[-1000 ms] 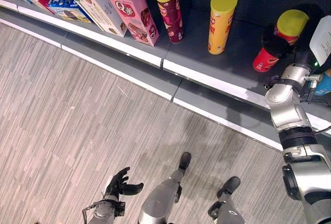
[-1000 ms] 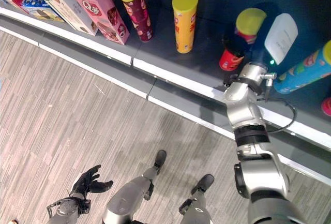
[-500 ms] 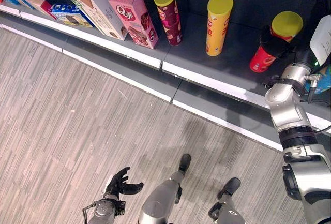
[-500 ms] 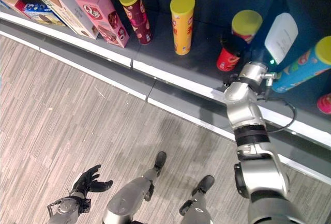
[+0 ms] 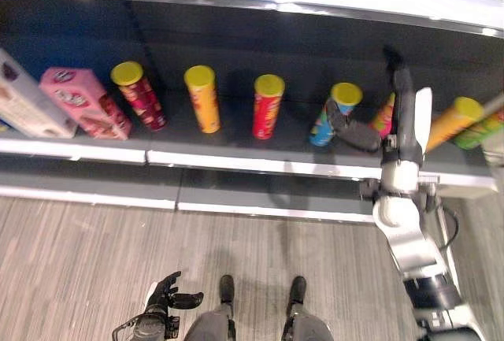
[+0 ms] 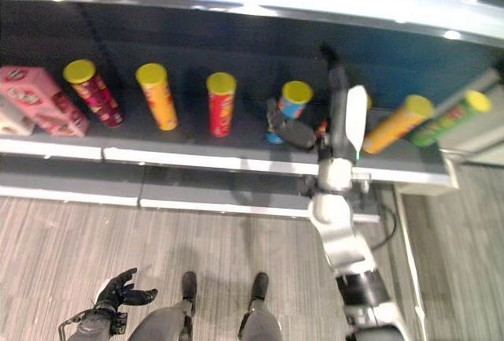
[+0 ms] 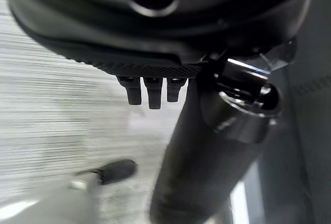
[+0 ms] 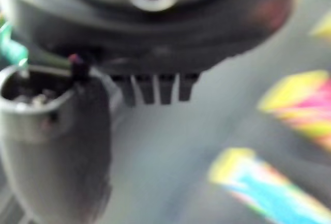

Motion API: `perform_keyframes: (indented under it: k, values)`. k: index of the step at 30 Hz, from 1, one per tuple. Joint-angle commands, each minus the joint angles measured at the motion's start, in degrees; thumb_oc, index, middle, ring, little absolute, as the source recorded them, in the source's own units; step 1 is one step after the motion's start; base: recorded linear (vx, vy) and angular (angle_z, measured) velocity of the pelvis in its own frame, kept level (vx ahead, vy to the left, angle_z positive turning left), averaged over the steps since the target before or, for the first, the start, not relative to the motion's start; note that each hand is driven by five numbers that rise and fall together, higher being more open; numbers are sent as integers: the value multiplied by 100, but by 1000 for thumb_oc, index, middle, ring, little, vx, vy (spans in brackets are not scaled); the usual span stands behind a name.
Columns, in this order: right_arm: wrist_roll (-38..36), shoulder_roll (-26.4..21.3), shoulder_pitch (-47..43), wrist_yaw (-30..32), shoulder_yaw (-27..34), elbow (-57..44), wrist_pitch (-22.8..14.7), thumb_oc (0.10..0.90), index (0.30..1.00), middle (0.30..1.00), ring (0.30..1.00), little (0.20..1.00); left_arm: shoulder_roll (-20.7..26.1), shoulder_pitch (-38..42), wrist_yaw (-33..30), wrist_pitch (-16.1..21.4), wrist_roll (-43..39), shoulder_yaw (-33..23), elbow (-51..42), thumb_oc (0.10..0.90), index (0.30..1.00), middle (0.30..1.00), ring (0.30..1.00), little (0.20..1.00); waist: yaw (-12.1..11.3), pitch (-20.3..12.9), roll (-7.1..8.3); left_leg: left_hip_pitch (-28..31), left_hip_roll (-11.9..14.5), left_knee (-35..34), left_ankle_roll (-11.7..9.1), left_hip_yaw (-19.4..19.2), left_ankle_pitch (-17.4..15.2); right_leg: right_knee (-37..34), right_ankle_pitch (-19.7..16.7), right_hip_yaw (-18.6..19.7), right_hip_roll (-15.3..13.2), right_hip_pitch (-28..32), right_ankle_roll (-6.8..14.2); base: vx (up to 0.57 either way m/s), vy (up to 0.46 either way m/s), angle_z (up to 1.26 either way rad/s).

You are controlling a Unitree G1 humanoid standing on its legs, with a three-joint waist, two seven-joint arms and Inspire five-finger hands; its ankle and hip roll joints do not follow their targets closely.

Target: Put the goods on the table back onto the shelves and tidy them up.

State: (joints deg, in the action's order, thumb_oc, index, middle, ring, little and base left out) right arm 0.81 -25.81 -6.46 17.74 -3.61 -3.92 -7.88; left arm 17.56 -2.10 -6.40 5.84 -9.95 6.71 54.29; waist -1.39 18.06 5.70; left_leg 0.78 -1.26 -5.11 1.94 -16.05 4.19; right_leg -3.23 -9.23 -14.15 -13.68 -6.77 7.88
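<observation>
Looking down from the left eye view, a dark shelf (image 5: 236,140) carries a row of goods: a pale box (image 5: 24,109) at the far left, a pink box (image 5: 79,103) beside it, then a dark red can (image 5: 140,97), an orange can (image 5: 204,99) and a red can (image 5: 267,107), all upright and spaced apart. Further right a blue can (image 5: 332,114) leans, with the right hand (image 5: 402,120) raised just beside it, fingers straight up and thumb stretched toward the can; the hand is relaxed and grasps nothing. A tilted yellow-orange can (image 5: 449,123) lies to the right of the hand. The left hand (image 5: 165,300) hangs low over the striped floor (image 5: 79,262), fingers loosely spread, holding nothing. From the right eye view, the same row appears, with a green can (image 6: 450,115) tilted at the far right next to the yellow-orange one. From the left wrist view, short straight fingertips (image 7: 148,90) point out over the floor, empty. From the right wrist view, straight fingertips (image 8: 155,88) stand over the shelf surface, and blurred coloured cans lie nearby, untouched.
</observation>
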Motion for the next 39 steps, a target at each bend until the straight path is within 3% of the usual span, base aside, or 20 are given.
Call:
perform_keyframes:
  k: [1,2,3,4,9,12,16,18,19,20,21,22,25,26,29,32,33,34,36,39]
  values:
    - [-670,-600,-678,-376,436,-300,-703,800,900,900,900,900,238,-363,68,107,179,-147,136,800,900,900,900,900,-136,-378,-343,-146,322,29,-270,360,-377,517,-491,-991,-1021,211,712,-29,-67,-101]
    - [-670,-645,-629,-383,477,-250,-683,800,900,900,900,900,236,-405,71,111,139,-244,116,800,900,900,900,900,-166,-431,-371,-44,468,25,-343,206,-462,538,-441,-1335,-1080,349,712,-39,-85,-99]
    - [-805,-661,-594,-398,568,-156,-669,800,900,900,900,900,224,-471,64,121,109,-347,121,800,900,900,900,900,-277,-495,-355,17,598,43,-405,-98,-437,529,-487,-1913,-1214,518,712,-25,-173,-169]
    - [-825,-718,-575,-397,692,-91,-662,800,900,900,900,900,155,-544,101,102,102,-472,187,800,900,900,900,900,-348,-670,-225,120,680,55,-474,-447,-420,304,-704,-2326,-1233,747,712,-46,-149,-192]
    - [-982,-745,-412,-433,968,-188,-722,800,900,900,900,900,69,-500,150,78,168,-515,321,800,900,900,900,900,-308,-872,-90,215,919,72,-637,-756,-329,92,-695,-2115,-1004,778,712,21,-197,-125]
    - [-967,-1117,-308,-417,1378,-385,-712,800,900,900,900,900,85,-750,225,102,40,-480,-304,800,900,900,900,900,-183,-1013,-103,421,1332,88,-867,-934,-143,48,-226,-1925,-642,876,666,98,-337,-90]
    - [-1369,-1572,-868,-333,1272,-463,-901,800,900,900,900,900,91,-790,252,76,-160,-457,-462,800,900,900,900,900,-51,-1028,-225,477,2312,881,-1331,-1132,378,-121,455,-1466,309,942,224,92,-467,-61]
    - [-1353,-1792,-993,-271,1247,-421,-938,800,900,900,900,900,62,-648,228,56,-160,-416,-360,800,900,900,900,900,-50,-948,-219,323,2621,1582,-1422,-1007,869,-167,665,-1318,609,1060,6,112,-376,-120]
    - [-1406,-1821,-1038,-260,1221,-400,-914,800,900,900,900,900,45,-618,217,68,-179,-398,-342,800,900,900,900,900,-81,-902,-210,227,2650,1901,-1394,-795,913,-177,759,-1208,692,1096,-100,113,-294,-75]
    - [-1504,-1807,-1142,-256,1166,-370,-940,800,900,900,900,900,13,-634,167,82,-224,-368,-381,800,900,900,900,900,-166,-820,-193,-52,2454,2435,-1257,-193,777,-177,853,-1072,731,1124,-196,92,-190,-68]
    - [-1522,-1852,-1259,-292,1080,-338,-917,800,900,900,900,900,-11,-642,151,104,-269,-356,-424,800,900,900,900,900,-297,-793,-133,-268,2004,2566,-1103,353,505,-177,879,-908,752,1127,-228,49,-166,-91]
    - [-1542,-1955,-1492,-321,944,-136,-898,800,900,900,900,900,-53,-619,131,113,-322,-327,-433,800,900,900,900,900,-394,-769,-3,-706,1364,2742,-825,805,142,-177,823,-795,696,1086,-262,87,-154,-105]
    - [-1745,-2004,-1571,-359,988,17,-866,800,900,900,900,900,-38,-536,137,78,-323,-321,-306,800,900,900,900,900,-445,-752,43,-1014,1106,2395,-687,721,-16,-177,845,-648,774,1149,-289,178,-107,-61]
    - [-1712,-2081,-1622,-322,971,126,-848,800,900,900,900,900,-26,-489,156,71,-277,-282,-237,800,900,900,900,900,-491,-768,46,-1149,891,2097,-621,688,-105,-177,864,-628,788,1183,-270,151,-13,-1]
    - [-1713,-1985,-1973,-272,726,363,-873,800,900,900,900,900,-126,-527,174,55,-79,-129,-16,800,900,900,900,900,-786,-803,-173,-1450,140,833,-610,1002,355,-177,960,-379,1140,1322,-214,264,-19,-20]
    - [-1600,-2014,-2171,-205,579,492,-863,800,900,900,900,900,-151,-524,193,32,-26,-125,117,800,900,900,900,900,-890,-835,-317,-1638,12,173,-792,948,727,-177,1122,-268,1381,1478,-248,289,-31,-94]
    - [-1517,-1956,-2242,-199,524,439,-817,800,900,900,900,900,-118,-564,224,30,46,-232,190,800,900,900,900,900,-945,-943,-381,-1514,34,127,-622,459,799,-177,1333,-156,1580,1764,-296,424,-28,-67]
    - [-1515,-1955,-2246,-197,522,438,-815,800,900,900,900,900,-119,-564,225,29,47,-235,188,800,900,900,900,900,-959,-948,-391,-1521,51,120,-620,446,811,-177,1317,-140,1591,1749,-300,592,8,-25]
    - [-1474,-1836,-2424,-236,338,475,-808,800,900,900,900,900,-116,-605,194,43,47,-312,306,800,900,900,900,900,-994,-1042,-288,-1388,31,108,-513,492,898,-177,1501,-38,1626,1954,-333,345,33,-32]
    - [-1413,-1622,-2622,-271,172,527,-780,800,900,900,900,900,-98,-691,148,30,66,-395,352,800,900,900,900,900,-1110,-1147,-49,-1024,-21,148,-230,289,607,398,1613,25,1396,2018,-168,320,70,-57]
